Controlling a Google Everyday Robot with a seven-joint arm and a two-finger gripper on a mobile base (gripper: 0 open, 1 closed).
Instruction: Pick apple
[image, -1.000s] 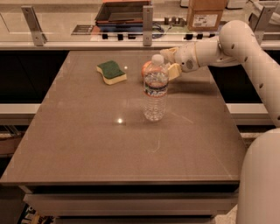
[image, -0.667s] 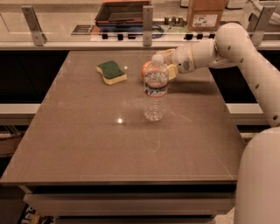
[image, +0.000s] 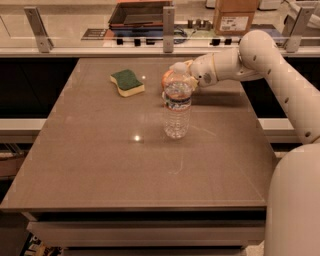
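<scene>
The apple (image: 166, 79) is a small orange-red fruit on the far part of the table, mostly hidden behind the top of a clear water bottle (image: 177, 106). Only its left edge shows. My gripper (image: 183, 72) reaches in from the right on the white arm (image: 260, 55) and sits right at the apple, behind the bottle's cap. The bottle hides where the gripper meets the apple.
A green-and-yellow sponge (image: 127, 82) lies left of the apple. The brown table (image: 100, 165) has a railing with posts along its far edge. A dark tray (image: 140, 12) and a cardboard box (image: 235, 17) sit on the counter beyond.
The arm has moved a little to the left, bringing the gripper closer in on the apple behind the bottle. The bottle and sponge have not moved.
</scene>
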